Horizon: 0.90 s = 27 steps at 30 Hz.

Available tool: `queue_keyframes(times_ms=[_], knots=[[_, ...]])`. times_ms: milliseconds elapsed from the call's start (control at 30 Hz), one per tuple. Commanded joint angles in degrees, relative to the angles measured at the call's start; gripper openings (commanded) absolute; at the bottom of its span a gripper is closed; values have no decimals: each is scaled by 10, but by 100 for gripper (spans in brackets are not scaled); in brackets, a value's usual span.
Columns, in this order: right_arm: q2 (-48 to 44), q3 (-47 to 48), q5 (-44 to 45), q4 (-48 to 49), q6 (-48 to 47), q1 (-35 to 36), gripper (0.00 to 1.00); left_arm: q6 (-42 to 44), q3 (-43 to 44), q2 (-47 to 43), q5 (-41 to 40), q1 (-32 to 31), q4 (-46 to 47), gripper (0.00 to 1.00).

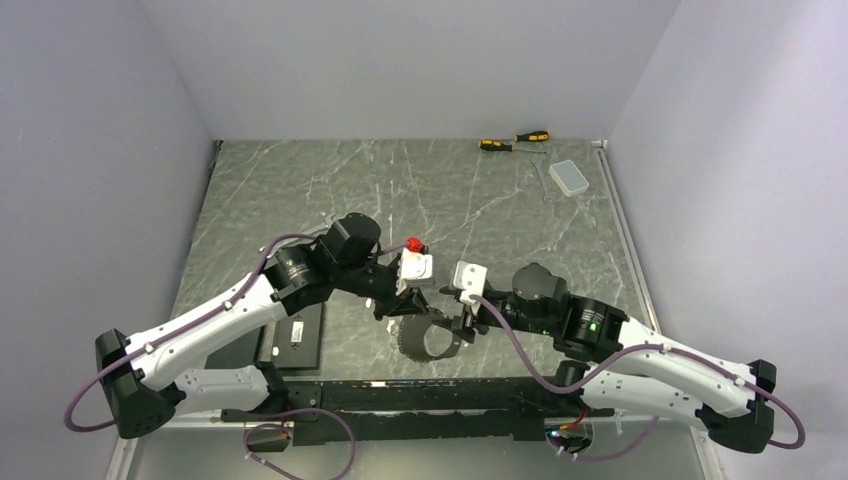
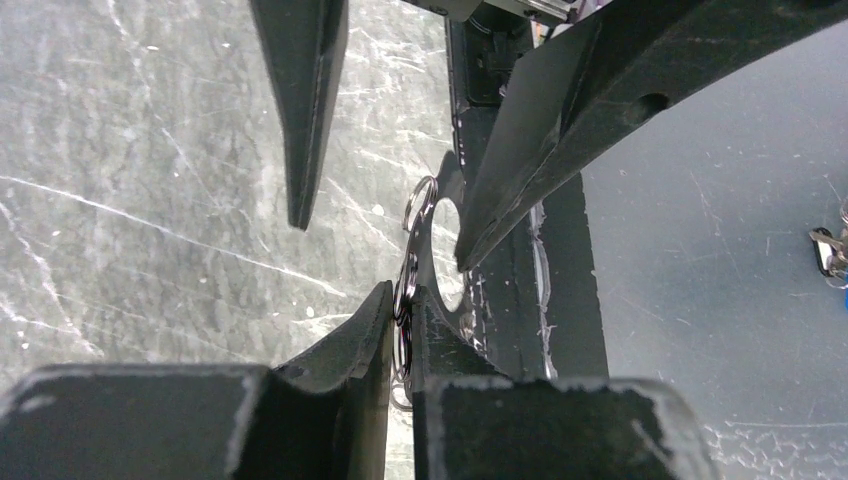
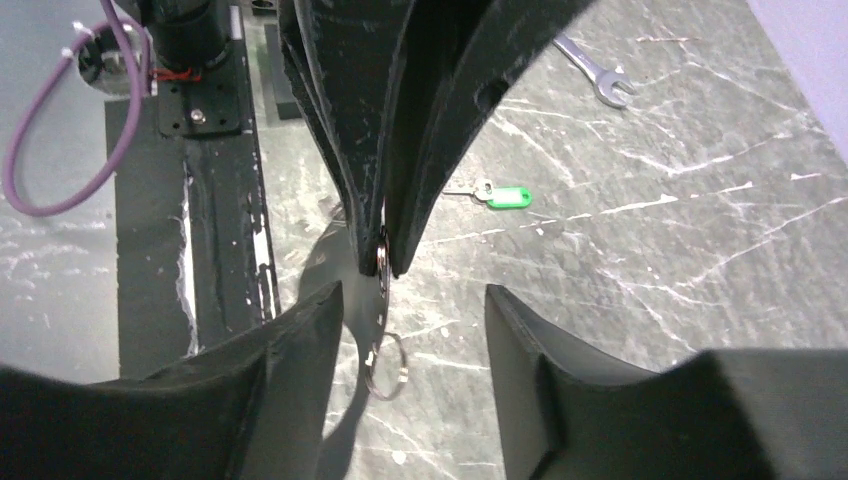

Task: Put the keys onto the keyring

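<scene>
Keyring (image 2: 406, 282) pinched in left jaws, right jaws spread apart close by, green key (image 3: 505, 196) lying on table (image 3: 650, 300).

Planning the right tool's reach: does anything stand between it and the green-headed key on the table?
Only the left tool, shut on the keyring, hangs close in front of the open right tool. The key lies beyond it, off to one side on the table; nothing else visible intervenes.

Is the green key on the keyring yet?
Off: the green key lies on the table, apart from the keyring in the left hand.
</scene>
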Motion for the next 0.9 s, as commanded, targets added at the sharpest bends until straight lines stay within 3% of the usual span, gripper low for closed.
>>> queue_keyframes(times_ms=[0, 233, 333, 467, 500, 567, 633, 867], knots=[[-33, -28, 21, 43, 31, -4, 61, -23, 5, -37, -20, -2, 49, 0], [-38, -70, -10, 90, 54, -26, 62, -35, -7, -53, -30, -2, 63, 0], [-39, -79, -23, 124, 63, -40, 56, -41, -12, -57, -30, -3, 72, 0], [-35, -82, -52, 164, 83, -63, 38, -49, -22, -66, -32, -2, 87, 0], [-34, -83, -58, 170, 84, -65, 29, -51, -25, -67, -33, -2, 90, 0], [-32, -79, -79, 174, 76, -67, 0, -54, -31, -68, -35, -2, 96, 0], [-28, -73, -97, 161, 69, -67, 0, -56, -37, -68, -41, -2, 96, 0], [42, -8, -112, 22, 16, -67, 0, -54, -48, -74, -38, -2, 96, 15]])
